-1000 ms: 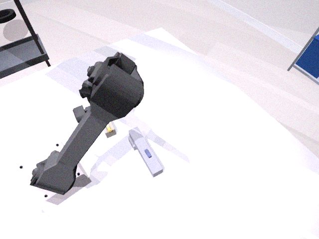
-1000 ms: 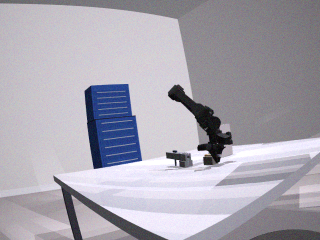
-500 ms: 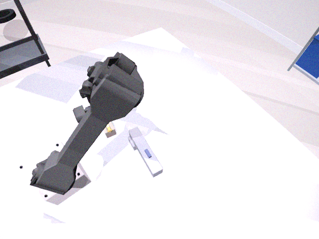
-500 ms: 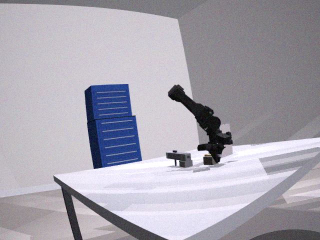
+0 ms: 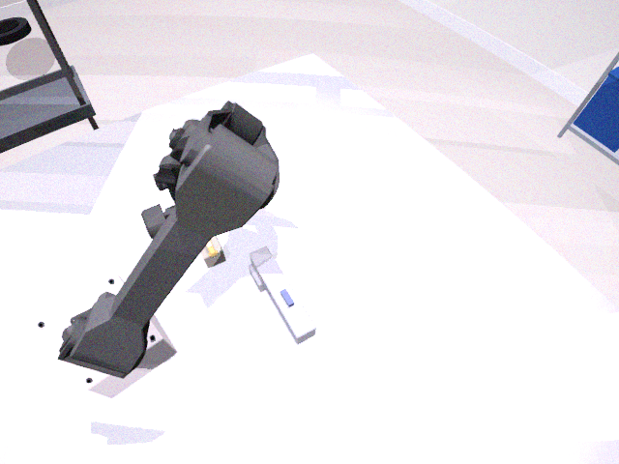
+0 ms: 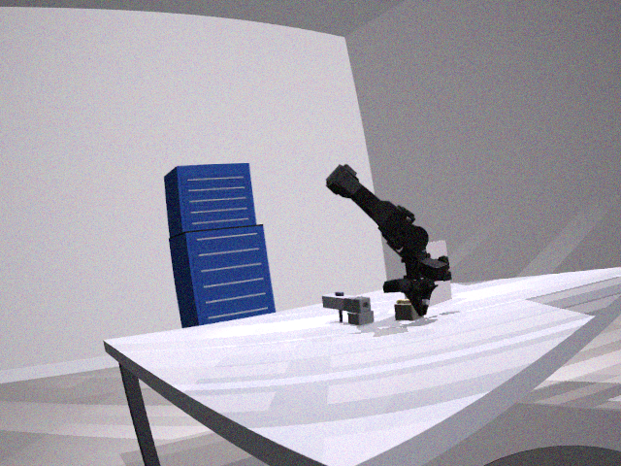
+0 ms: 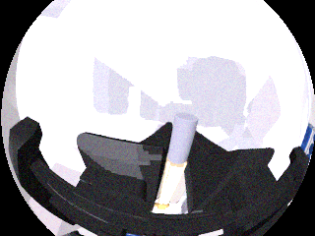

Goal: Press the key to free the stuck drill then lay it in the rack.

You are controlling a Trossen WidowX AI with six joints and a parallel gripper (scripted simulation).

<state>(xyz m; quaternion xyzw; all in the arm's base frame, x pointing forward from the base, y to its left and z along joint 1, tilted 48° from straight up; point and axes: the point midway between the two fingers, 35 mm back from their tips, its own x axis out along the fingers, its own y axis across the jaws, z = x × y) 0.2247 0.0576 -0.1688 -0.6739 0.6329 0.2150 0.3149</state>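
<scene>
My gripper (image 6: 422, 311) (image 7: 178, 149) points down beside a small grey-brown block (image 5: 216, 258) (image 6: 405, 312) with a yellow part on top. It is shut on the drill (image 7: 183, 134), a lavender cylinder with a cream and yellow section running between the dark fingers. In the top view the arm hides the fingers and the drill. A long pale grey bar (image 5: 299, 319) (image 6: 332, 302) with a small blue piece (image 5: 286, 297) (image 6: 339, 293) on top rests on a low block near my gripper. I cannot tell whether the drill touches the yellow-topped block.
The white table (image 5: 425, 300) (image 6: 350, 361) bears everything. A pale base (image 5: 160, 352) stands under the arm's lower end in the top view. A dark wheeled-looking shelf frame (image 5: 40, 122) stands beyond the table, and blue cabinets (image 5: 600, 120) (image 6: 225, 271) stand away from it.
</scene>
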